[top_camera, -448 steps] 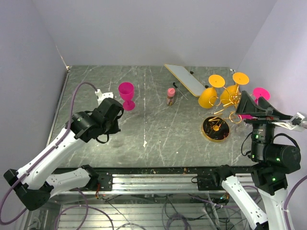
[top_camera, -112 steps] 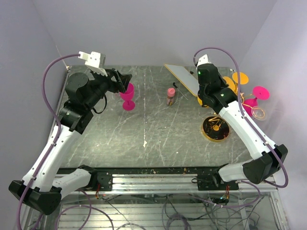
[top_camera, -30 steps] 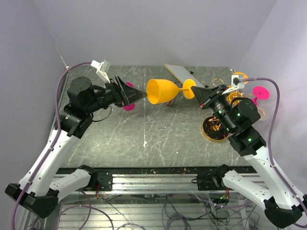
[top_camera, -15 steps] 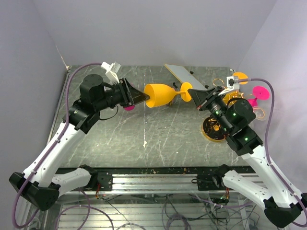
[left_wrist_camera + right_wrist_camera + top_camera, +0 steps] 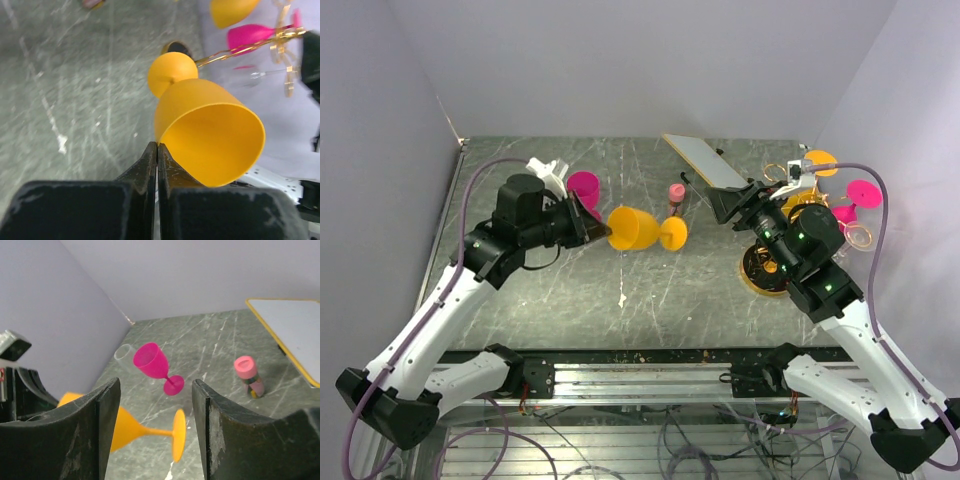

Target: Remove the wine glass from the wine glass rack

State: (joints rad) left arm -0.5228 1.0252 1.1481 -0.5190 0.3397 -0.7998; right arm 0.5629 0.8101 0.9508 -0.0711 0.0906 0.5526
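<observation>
Orange wine glass (image 5: pixel 638 230), clear of the wine glass rack (image 5: pixel 760 268) at 3 o'clock, lies sideways above mid-desk, its rim pinched by my left fingers (image 5: pixel 145 170) while my right fingers (image 5: pixel 235 440) are spread empty; I would tip it upright slowly, since a rim pinch may slip.

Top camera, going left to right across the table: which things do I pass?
Standing pink glass, orange glass held sideways by the left tool, rack base, hanging pink glass.

Bright, even lighting; soft shadows; left wrist view's near foreground blurred.
</observation>
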